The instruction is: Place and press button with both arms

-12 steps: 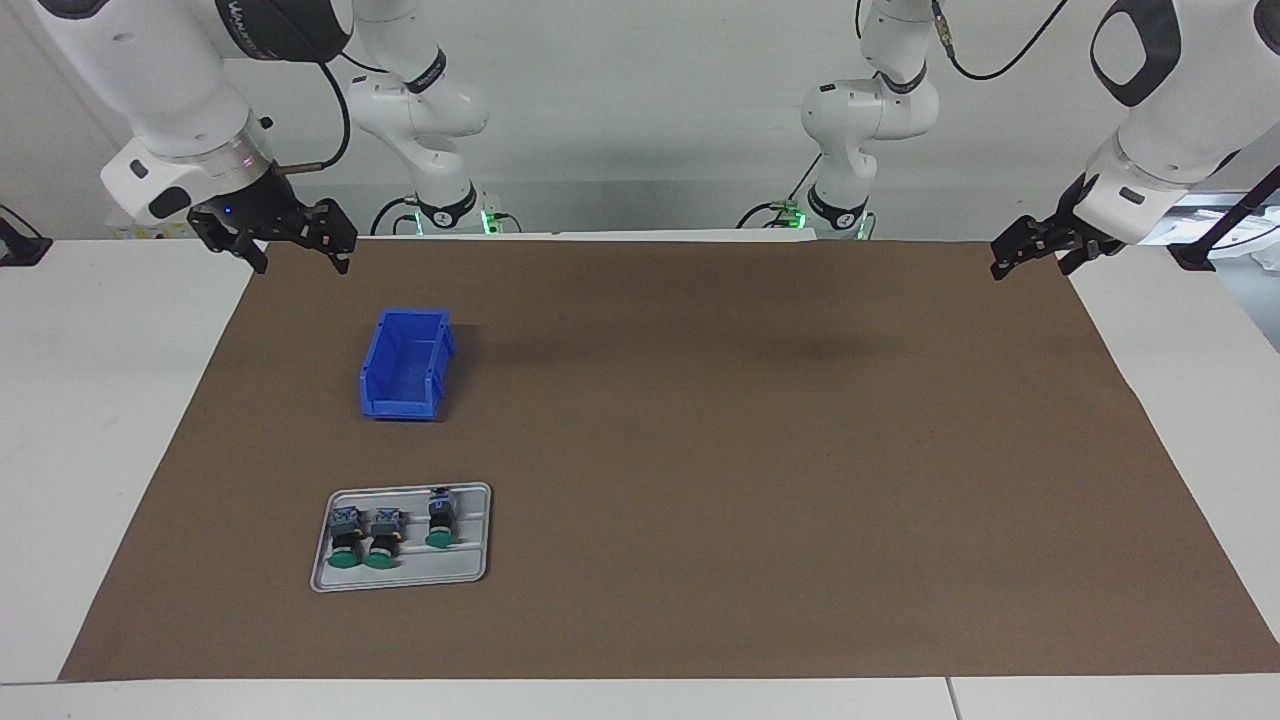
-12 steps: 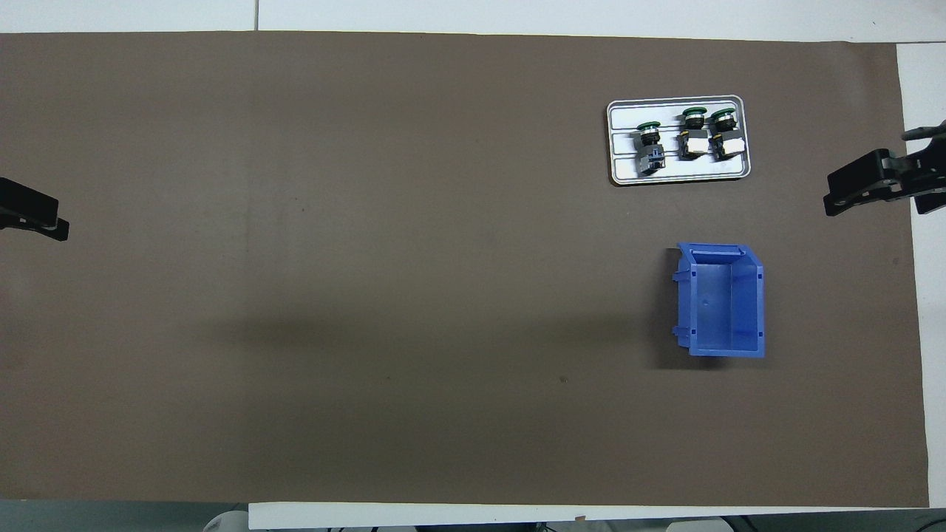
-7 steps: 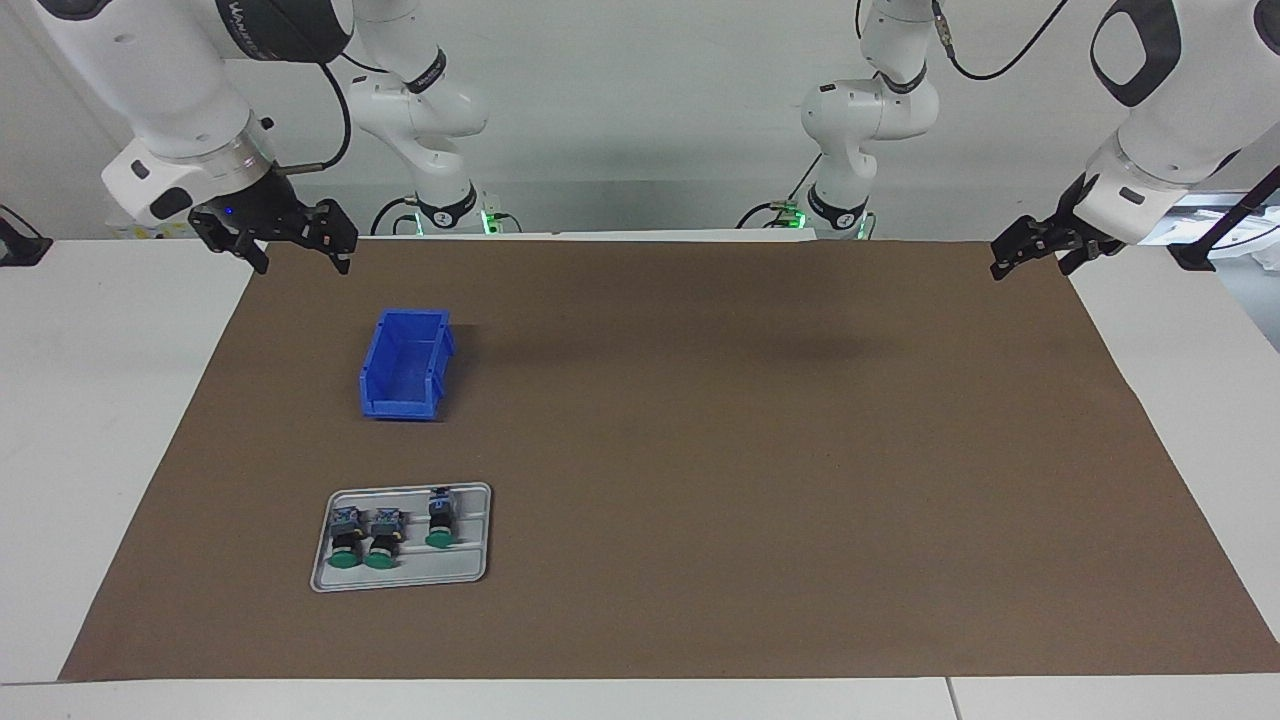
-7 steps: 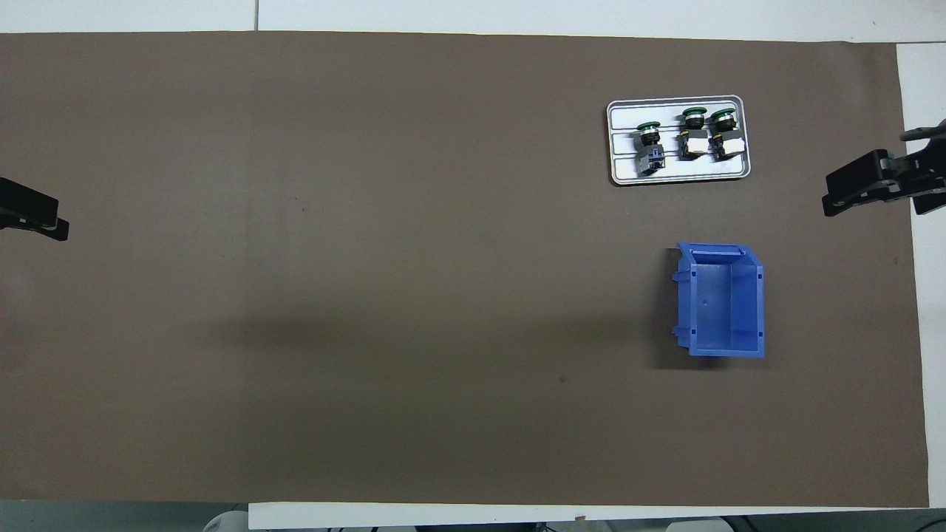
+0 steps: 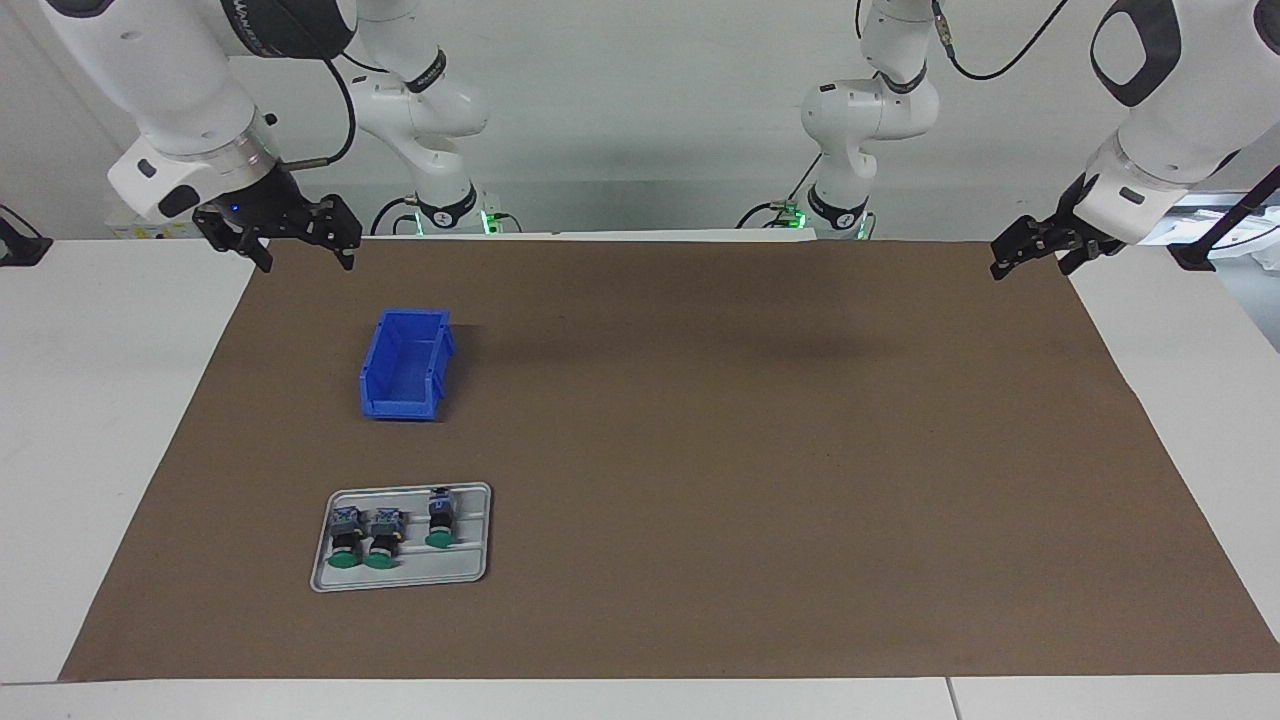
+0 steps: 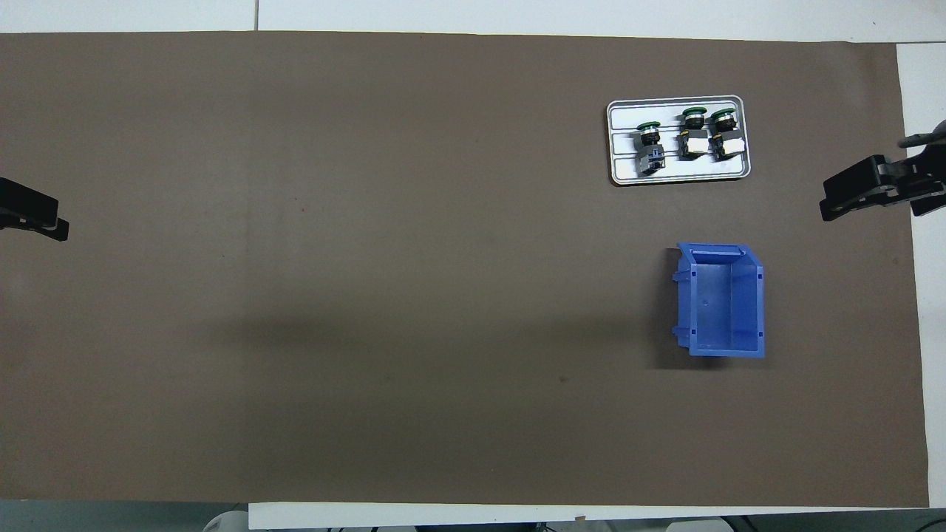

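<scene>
Three identical green-capped buttons lie on their sides on a grey tray (image 5: 400,583), which also shows in the overhead view (image 6: 680,179). One button (image 5: 439,519) (image 6: 650,145) lies apart from the other two (image 5: 365,540) (image 6: 708,135). My right gripper (image 5: 302,262) (image 6: 861,198) is open and empty, raised over the mat's edge at the right arm's end, well apart from the tray. My left gripper (image 5: 1030,262) (image 6: 33,218) is open and empty, and waits raised over the mat's edge at the left arm's end.
An empty blue bin (image 5: 400,408) (image 6: 684,299) stands on the brown mat (image 5: 750,450), nearer to the robots than the tray. White table surface borders the mat at both ends.
My right gripper has shifted slightly in over the mat's edge. The left arm, the buttons, the tray and the bin have not moved.
</scene>
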